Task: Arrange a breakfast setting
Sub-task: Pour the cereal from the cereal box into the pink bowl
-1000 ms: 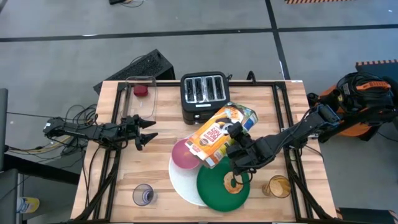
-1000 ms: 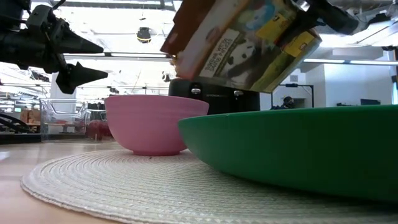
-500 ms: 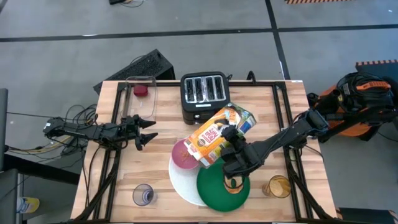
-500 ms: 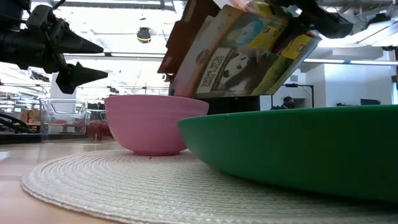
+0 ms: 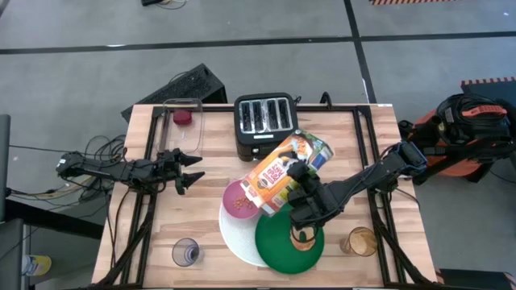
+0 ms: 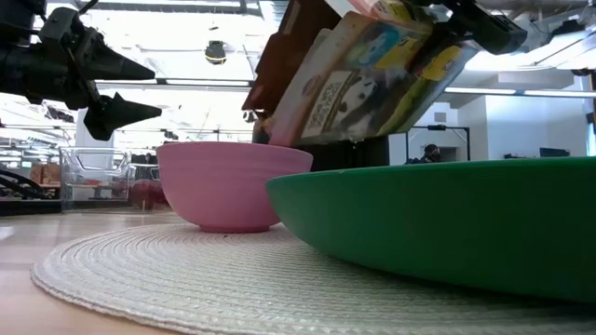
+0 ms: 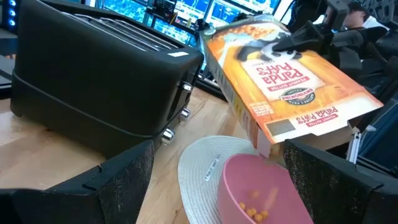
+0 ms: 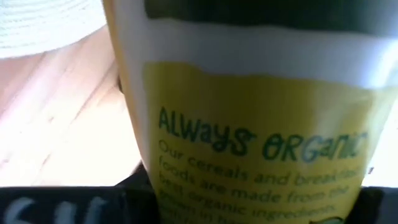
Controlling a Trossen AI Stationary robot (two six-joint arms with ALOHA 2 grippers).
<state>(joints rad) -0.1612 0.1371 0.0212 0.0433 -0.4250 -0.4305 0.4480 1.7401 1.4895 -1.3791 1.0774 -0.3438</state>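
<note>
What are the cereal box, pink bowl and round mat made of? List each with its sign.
Cereal box: printed paperboard, by its flat panels and folded edges; the right end effector holds it tilted.
Pink bowl: probably matte plastic or glazed ceramic, uniform with faint ridges; cannot tell which.
Round mat: apparently woven fibre, by its concentric ribbed texture.

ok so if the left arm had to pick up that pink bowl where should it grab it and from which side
Probably the pink bowl's rim on its left, table-edge side, coming from above with one finger inside and one outside. The wall is thin and the mouth faces up, and the tilted cereal box, held by the right gripper, overhangs the bowl's right side. The left gripper is open and waits left of the bowl.
</note>
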